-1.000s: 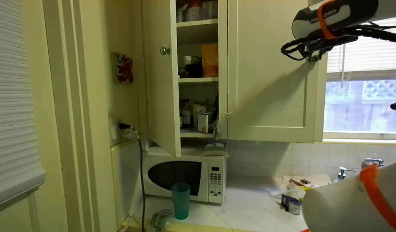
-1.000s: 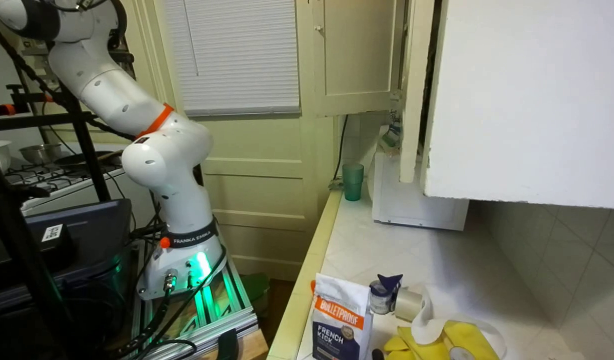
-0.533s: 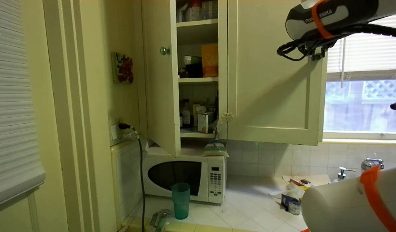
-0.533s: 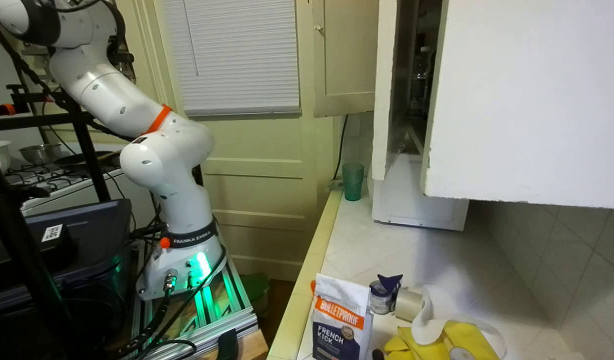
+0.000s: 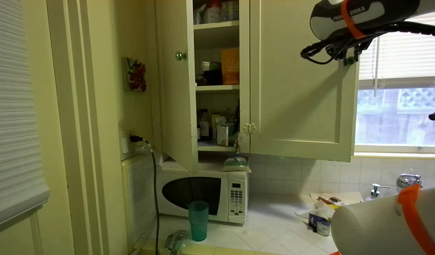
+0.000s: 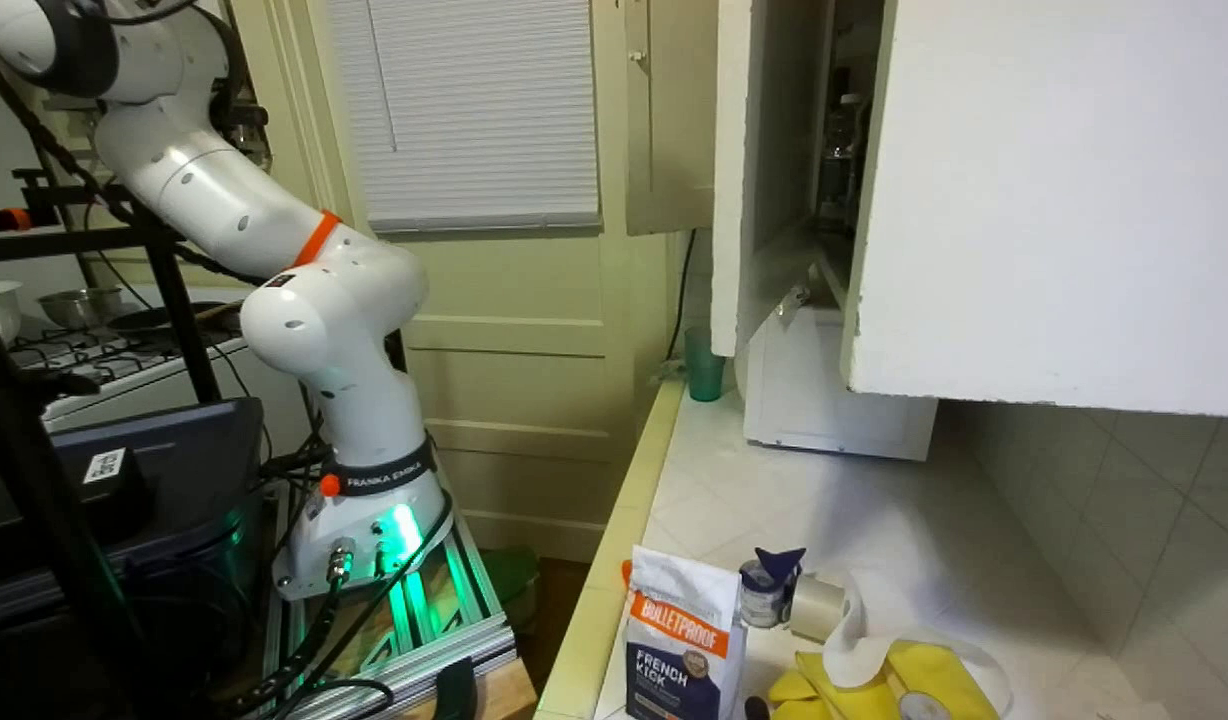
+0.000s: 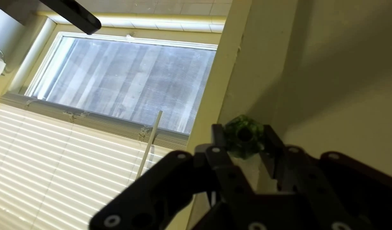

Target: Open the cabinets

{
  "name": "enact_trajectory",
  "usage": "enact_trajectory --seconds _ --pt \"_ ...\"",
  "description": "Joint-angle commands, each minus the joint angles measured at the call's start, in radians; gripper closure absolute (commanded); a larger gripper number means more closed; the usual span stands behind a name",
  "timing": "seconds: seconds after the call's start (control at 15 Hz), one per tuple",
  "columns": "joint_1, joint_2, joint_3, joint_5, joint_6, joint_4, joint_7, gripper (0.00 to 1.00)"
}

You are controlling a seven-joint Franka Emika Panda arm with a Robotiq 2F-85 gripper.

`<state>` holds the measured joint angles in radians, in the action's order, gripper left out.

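The cream-white cabinets show in both exterior views. The left door (image 5: pixel 176 117), with a glass knob (image 5: pixel 180 55), stands open on shelves of packets, bottles and tins. The right door (image 5: pixel 295 106) is partly open; its edge (image 6: pixel 731 200) stands out from the cabinet's white side (image 6: pixel 1054 200), with a dark gap between. My gripper (image 7: pixel 245 139) is shut on the right door's green glass knob (image 7: pixel 244 150), one finger on each side. In an exterior view the gripper (image 5: pixel 349 60) is small and dark at that door's outer edge. In another exterior view it is out of frame.
A white microwave (image 5: pixel 203 194) and a teal cup (image 5: pixel 198 221) stand on the counter below. A coffee bag (image 6: pixel 679 640), a small can (image 6: pixel 764 595) and yellow packaging (image 6: pixel 904 685) lie nearer the sink. A window (image 7: pixel 132 83) adjoins the right door. A black bar (image 7: pixel 76 16) juts in.
The right door has swung outward from a narrow gap to a wider one, showing items inside. The arm's wrist has moved slightly left and up in an exterior view, the gripper staying at the knob.
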<state>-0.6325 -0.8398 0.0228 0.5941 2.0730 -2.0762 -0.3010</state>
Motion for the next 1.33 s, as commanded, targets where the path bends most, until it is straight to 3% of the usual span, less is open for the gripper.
enact_trajectory --seconds 0.0,0.67,1.27 --pt "0.112 -0.02 -0.056 -0.076 -0.077 -0.054 -0.063 0.92" --pt "0.156 -0.046 -0.108 -0.024 -0.188 -0.059 -0.132 0.92" --pt "0.239 -0.062 -0.134 0.048 -0.287 -0.06 -0.209 0.92"
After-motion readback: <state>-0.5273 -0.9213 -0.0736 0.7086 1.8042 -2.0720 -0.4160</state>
